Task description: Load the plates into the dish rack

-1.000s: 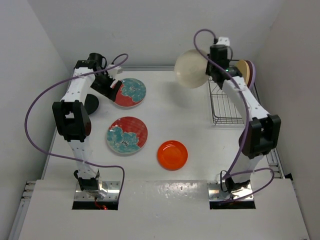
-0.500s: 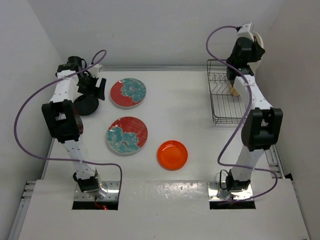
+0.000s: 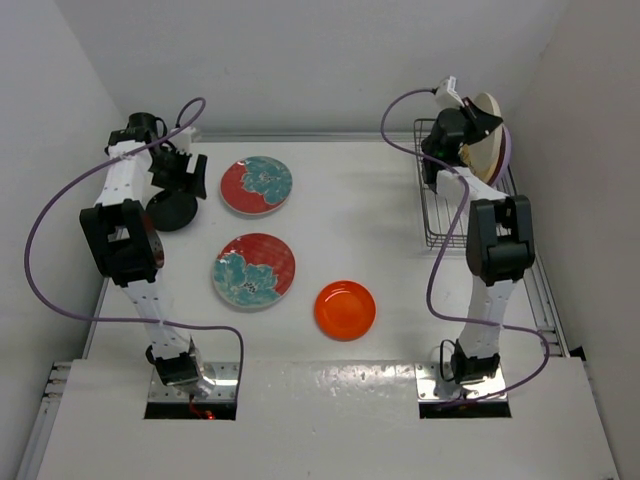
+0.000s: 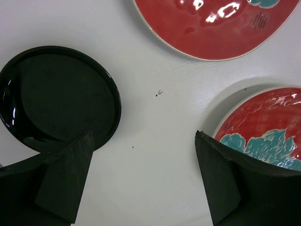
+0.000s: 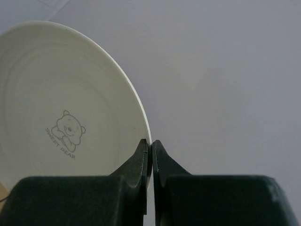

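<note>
My right gripper (image 3: 470, 128) is shut on the rim of the cream plate (image 3: 487, 143) and holds it on edge over the far end of the dish rack (image 3: 445, 212). In the right wrist view the jaws (image 5: 151, 143) pinch the cream plate's (image 5: 56, 108) rim. A lavender rim (image 3: 507, 152) shows just behind it. My left gripper (image 3: 180, 172) is open above the table between the small black plate (image 3: 172, 211) and the far red floral plate (image 3: 257, 185). It (image 4: 143, 141) holds nothing in the left wrist view, with the black plate (image 4: 56, 96) at left.
A second red floral plate (image 3: 254, 270) lies mid-table and an orange plate (image 3: 345, 309) lies nearer the front. Both red plates (image 4: 216, 23) (image 4: 263, 127) show in the left wrist view. White walls close in on the left, back and right.
My right arm carried the cream plate from left of the rack, up high, then down over the rack's far end. My left gripper moved left from the far red plate to beside the black plate.
</note>
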`<move>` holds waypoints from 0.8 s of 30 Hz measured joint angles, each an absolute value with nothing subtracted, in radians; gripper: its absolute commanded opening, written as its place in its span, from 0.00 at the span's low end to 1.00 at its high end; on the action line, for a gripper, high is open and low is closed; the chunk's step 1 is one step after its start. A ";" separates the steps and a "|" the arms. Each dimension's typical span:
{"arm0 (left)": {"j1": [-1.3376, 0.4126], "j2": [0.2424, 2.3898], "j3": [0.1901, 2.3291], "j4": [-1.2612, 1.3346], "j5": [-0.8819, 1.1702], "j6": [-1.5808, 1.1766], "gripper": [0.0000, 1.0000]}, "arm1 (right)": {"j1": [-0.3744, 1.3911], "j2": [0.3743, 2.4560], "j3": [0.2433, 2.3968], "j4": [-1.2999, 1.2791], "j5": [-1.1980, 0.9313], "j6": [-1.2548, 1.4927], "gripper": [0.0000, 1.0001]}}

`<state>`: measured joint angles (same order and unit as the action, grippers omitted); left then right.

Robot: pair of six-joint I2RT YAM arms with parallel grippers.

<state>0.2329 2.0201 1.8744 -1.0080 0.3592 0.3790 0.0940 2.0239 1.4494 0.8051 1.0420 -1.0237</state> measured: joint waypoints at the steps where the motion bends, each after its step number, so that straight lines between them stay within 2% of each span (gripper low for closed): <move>1: 0.236 2.020 1.874 -1.008 0.361 0.379 0.92 | 0.096 2.037 1.449 0.831 1.051 -1.051 0.00; 10: 0.239 2.020 1.874 -1.008 0.385 0.379 0.92 | 0.126 2.099 1.413 1.016 1.127 -1.200 0.00; 18: 0.244 2.020 1.874 -1.007 0.389 0.379 0.92 | 0.166 2.112 1.336 1.005 1.171 -1.131 0.01; 20: 0.244 2.020 1.874 -1.008 0.388 0.379 0.92 | 0.173 2.113 1.332 0.958 1.175 -1.083 0.04; 24: 0.245 2.020 1.874 -1.007 0.381 0.379 0.92 | 0.172 2.113 1.334 0.820 1.175 -0.956 0.23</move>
<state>0.2451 2.0201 1.8744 -1.0073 0.3809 0.3794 0.1722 2.1128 1.3338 0.8204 1.1748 -0.9558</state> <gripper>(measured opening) 0.923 0.146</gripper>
